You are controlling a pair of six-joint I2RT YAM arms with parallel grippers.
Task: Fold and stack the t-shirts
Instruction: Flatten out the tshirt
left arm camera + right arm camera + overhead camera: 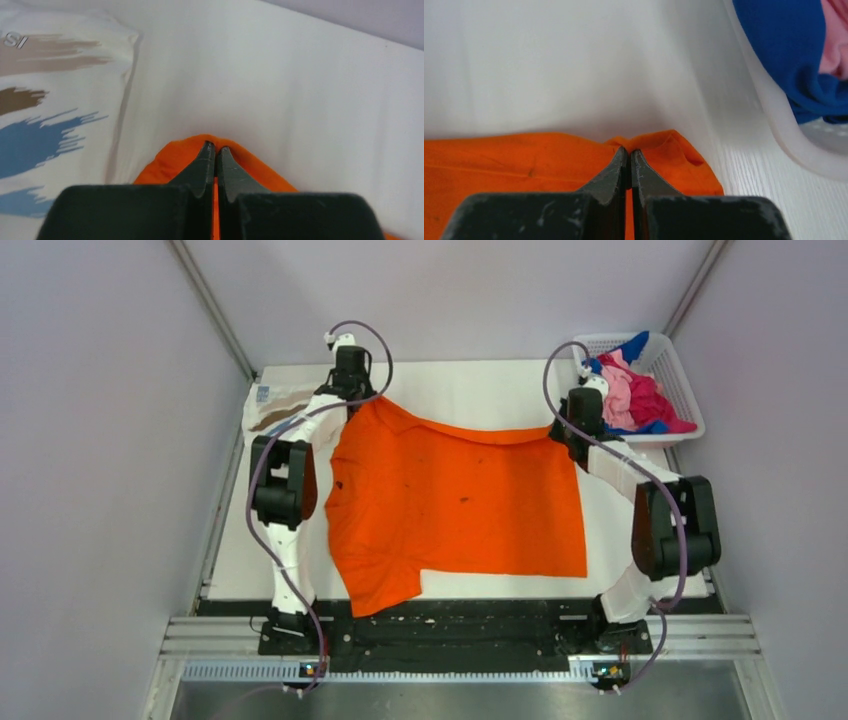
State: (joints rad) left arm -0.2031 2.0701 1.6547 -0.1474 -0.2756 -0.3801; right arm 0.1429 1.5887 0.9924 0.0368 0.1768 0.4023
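Note:
The bright orange t-shirt (455, 500) lies spread across the table, its far edge lifted between my two grippers. My left gripper (352, 390) is shut on its far left corner, with orange cloth (175, 160) pinched between the fingers. My right gripper (572, 430) is shut on its far right corner (674, 150). The white t-shirt with brown and blue streaks (278, 408) lies flat at the far left, and it also shows in the left wrist view (45, 125). Blue, pink and magenta t-shirts (632, 390) are heaped in the basket.
The white lattice basket (684, 390) stands at the far right corner; its rim (774, 115) is just right of my right gripper. Grey walls close in the table on three sides. A black rail with the arm bases runs along the near edge (450, 625).

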